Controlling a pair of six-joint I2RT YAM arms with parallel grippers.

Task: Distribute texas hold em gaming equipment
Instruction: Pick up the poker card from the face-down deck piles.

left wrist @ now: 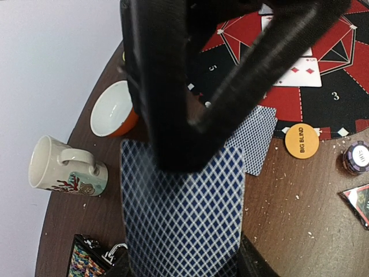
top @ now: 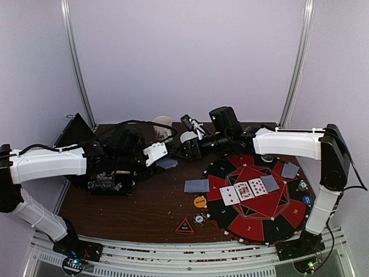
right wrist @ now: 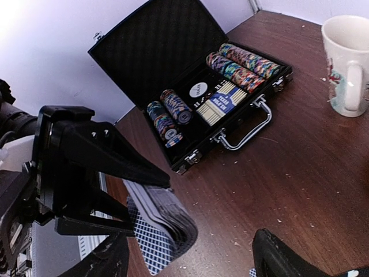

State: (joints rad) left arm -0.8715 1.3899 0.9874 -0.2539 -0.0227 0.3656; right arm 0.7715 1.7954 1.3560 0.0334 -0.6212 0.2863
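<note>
Item: deck of cards point(right wrist: 167, 225) — clamped in the left gripper point(right wrist: 151, 205), fanned edge pointing at the right gripper point(right wrist: 190, 262) — its fingers apart, straddling just short of the deck.

BIG BLIND in black capitals on the orange disc point(left wrist: 301, 141). White 3 on a black wedge of the round mat point(left wrist: 346, 112), at 1 o'clock from that disc; white 5 on another wedge at 10 o'clock. Red diamond pips on a face-up card point(left wrist: 288, 78). Print on the purple chip point(left wrist: 356, 156) and blue box point(right wrist: 221, 103) too blurred.
</note>
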